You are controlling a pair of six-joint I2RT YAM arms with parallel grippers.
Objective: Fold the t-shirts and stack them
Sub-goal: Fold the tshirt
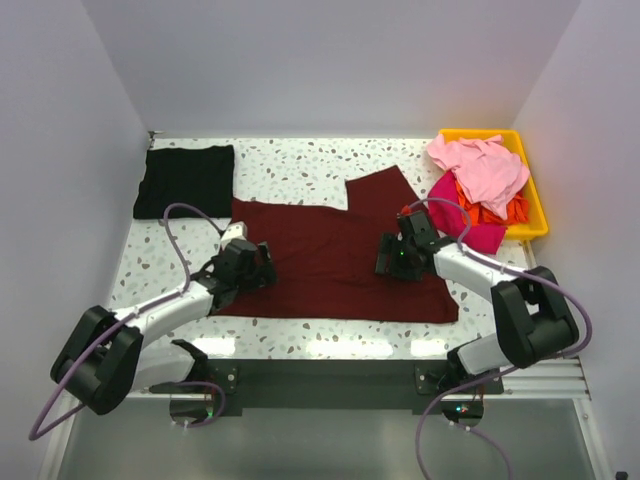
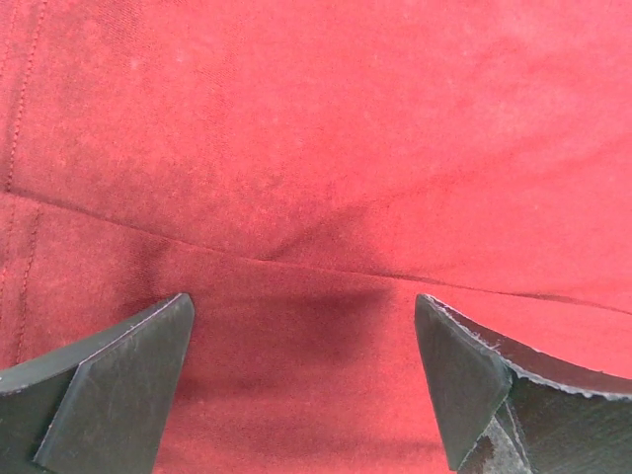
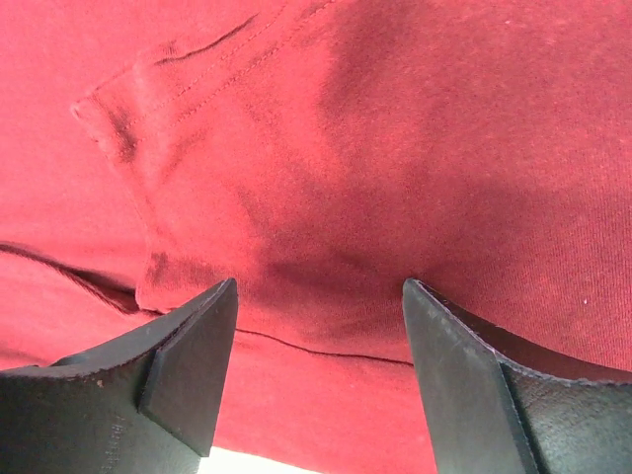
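Judging by the soft creases and stitched seams, expect limp, light knit cloth from the maroon t-shirt: no stiffness to lean on, sure to sag and drape once lifted, more likely to cling and drag on the speckled table than to slip. Lies spread mostly flat across the middle of that table, between the two arms, with one sleeve reaching toward the far side. Approached from both ends, with the left gripper low over the shirt's left part and the right gripper low over its right part. Released on both sides: fingers spread wide in the left wrist view across a shallow crease, fingers less widely parted in the right wrist view over a doubled layer with a hemmed corner just beyond, neither pair pinching cloth. Best taken at an edge, hem or doubled fold, for the sake of some thickness to bite on; avoid pinching the flat middle, likely to gather only a small tuft. Probably wise to lift both sides together, keeping the fold line straight. Elsewhere: black t-shirt folded at the far left corner; pink t-shirt, magenta t-shirt and orange t-shirt heaped in and over the yellow bin at the far right.
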